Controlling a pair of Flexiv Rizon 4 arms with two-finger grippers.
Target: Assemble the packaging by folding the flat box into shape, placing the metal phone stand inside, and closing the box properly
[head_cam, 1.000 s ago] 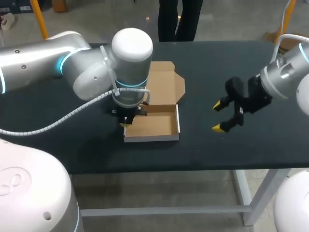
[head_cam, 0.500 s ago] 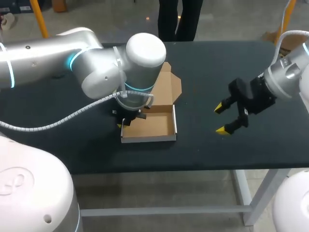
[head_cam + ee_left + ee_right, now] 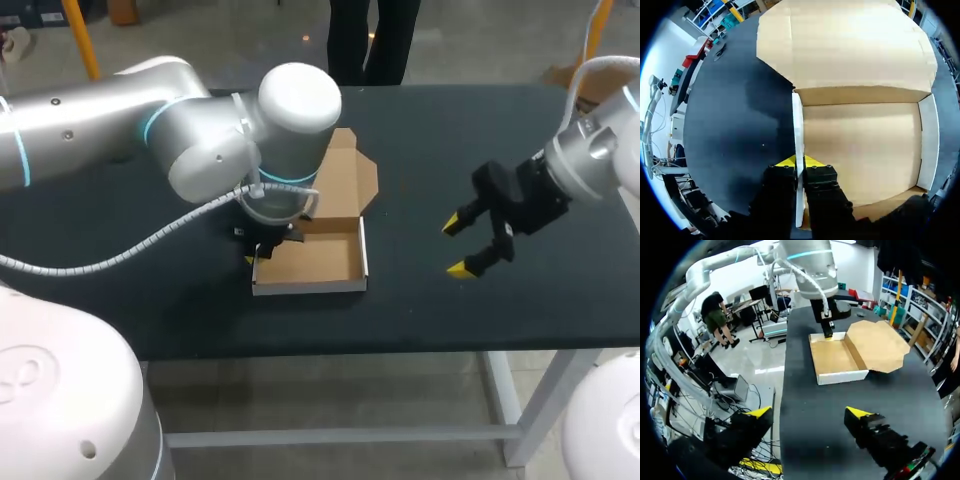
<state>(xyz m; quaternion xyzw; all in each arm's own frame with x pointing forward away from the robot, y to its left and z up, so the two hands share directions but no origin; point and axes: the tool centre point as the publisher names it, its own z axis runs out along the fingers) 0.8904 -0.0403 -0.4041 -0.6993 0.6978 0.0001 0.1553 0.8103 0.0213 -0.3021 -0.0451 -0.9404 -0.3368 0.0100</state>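
Head view: one box (image 3: pixel 318 256), two grippers (image 3: pixel 256 254) (image 3: pixel 456 246).

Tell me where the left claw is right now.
In the head view, the left claw sits left of centre, pinching the left wall of the open cardboard box.
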